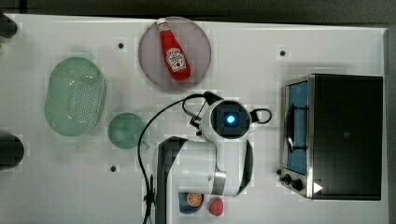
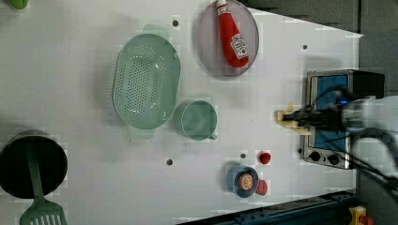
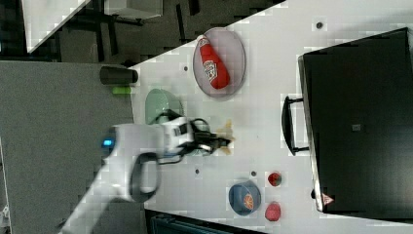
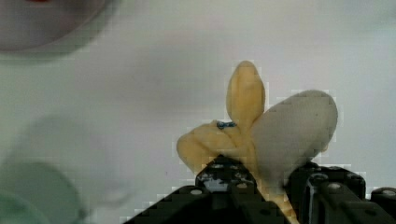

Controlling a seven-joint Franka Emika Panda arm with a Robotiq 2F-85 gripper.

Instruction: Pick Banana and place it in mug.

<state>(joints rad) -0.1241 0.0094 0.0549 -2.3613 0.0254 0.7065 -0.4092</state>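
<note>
The gripper (image 4: 254,184) is pinching the banana (image 4: 261,130), with its two fingers closed on the lower part of the fruit. In the wrist view the banana is looking partly peeled, with yellow flaps and a pale tip sticking up past the black fingers. In the left view the banana (image 2: 287,119) is showing at the right of the frame, just in front of the toaster oven (image 2: 335,117), stuck on the end of the arm. In the right view the banana (image 3: 225,141) is sitting near the middle of the frame.

So the picking part is looking done, and the carrying part is the one going on now. The banana seems to be off the table (image 1: 261,37), though I cannot be sure.

The mug (image 2: 199,120) is waiting in the middle of the left view, just beside the big green colander (image 2: 146,80). In the top view the mug (image 1: 126,131) is sitting left of the middle. It is looking empty inside.

Next the arm is needing to carry the banana across until it is hanging right over the mug's round opening. It should be staying high enough to pass over the rim. Then the fingers can be letting go, so the banana is dropping inside and not into the colander next door.
</note>
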